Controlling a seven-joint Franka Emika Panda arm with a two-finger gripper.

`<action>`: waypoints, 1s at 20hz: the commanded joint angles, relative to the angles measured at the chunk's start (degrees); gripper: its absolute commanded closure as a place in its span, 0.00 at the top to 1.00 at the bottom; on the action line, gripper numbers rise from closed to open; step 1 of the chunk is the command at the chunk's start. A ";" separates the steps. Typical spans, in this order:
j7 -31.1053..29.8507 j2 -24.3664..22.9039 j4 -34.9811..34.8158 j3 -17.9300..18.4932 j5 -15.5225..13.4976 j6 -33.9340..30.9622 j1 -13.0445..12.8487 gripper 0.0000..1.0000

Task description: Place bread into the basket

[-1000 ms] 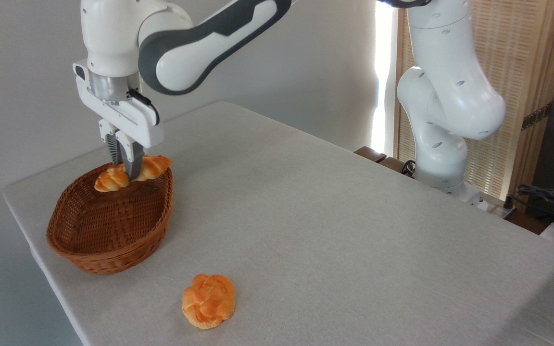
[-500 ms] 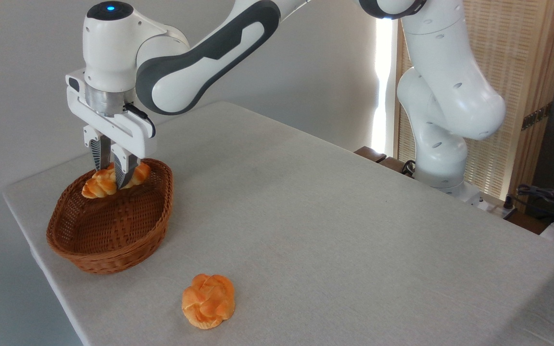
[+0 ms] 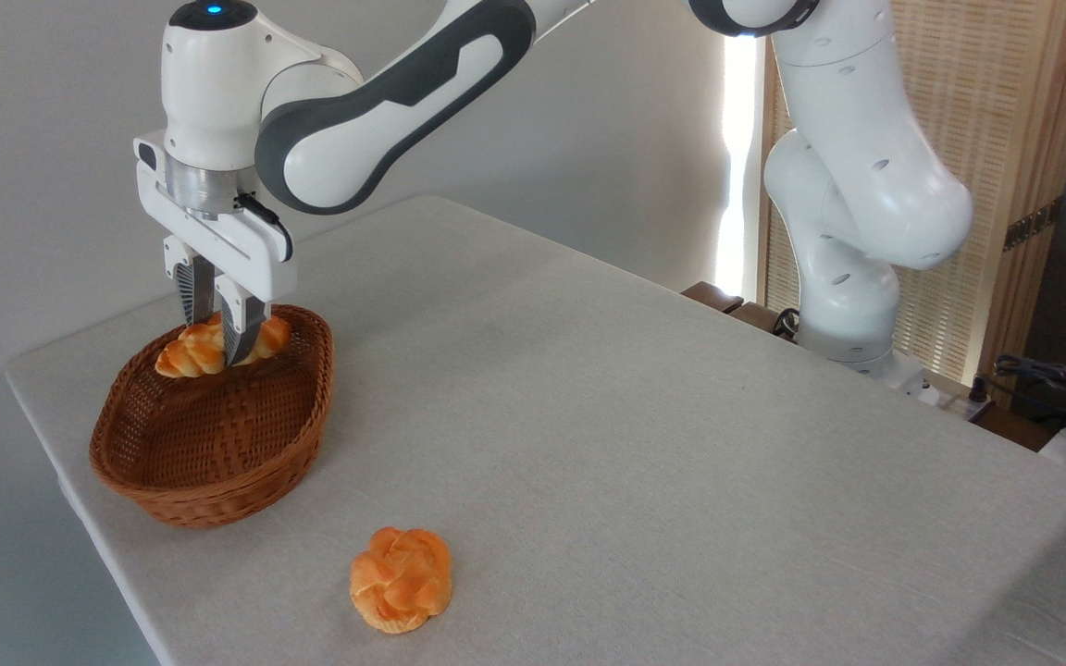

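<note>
Nearest to me, close to the front edge of the table [image 3: 588, 416], sits a round knotted bun [image 3: 401, 579], alone on the pale cloth and well apart from everything else. It has no part in this job, as far as I can judge.

Further back and to the left stands the basket [image 3: 218, 462], an oval of brown wicker with a thick plaited rim, close to the table's left edge. Its floor looks bare from where I stand.

Over the far end of the basket hangs the gripper [image 3: 216, 340], pointing down at a slant, its two fingers partly open around the middle of the bread [image 3: 191, 350]. The braided loaf lies roughly level between the fingers, its tapered ends sticking out left and right, and it is inside the rim line but clear of the basket floor, near the far wall.

What worries me is how far toward the far end the loaf sits. As the fingers part here, one end could catch on the sloping far wall or the rim, and the loaf might tip, come to rest propped against the side, or roll out over the edge toward the wall behind. A glossy crust may also cling to one finger and swing as it is let go. The basket is light, I'd guess, so a knock from the fingers could shove it toward the table's left edge.
</note>
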 commanded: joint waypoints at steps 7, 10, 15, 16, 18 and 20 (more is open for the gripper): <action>3.09 -1.15 0.33 -0.38 1.98 -1.17 0.01 1.00; 3.18 -3.52 0.51 0.23 1.89 -1.69 0.71 1.00; 8.43 -10.46 0.77 1.29 1.89 -14.84 5.18 1.00; 10.89 -11.95 0.77 2.34 1.98 -18.88 5.46 1.00; 16.15 -14.77 0.77 5.76 4.42 -27.14 5.63 1.00; 24.40 -16.62 1.03 8.40 7.77 -32.52 5.63 1.00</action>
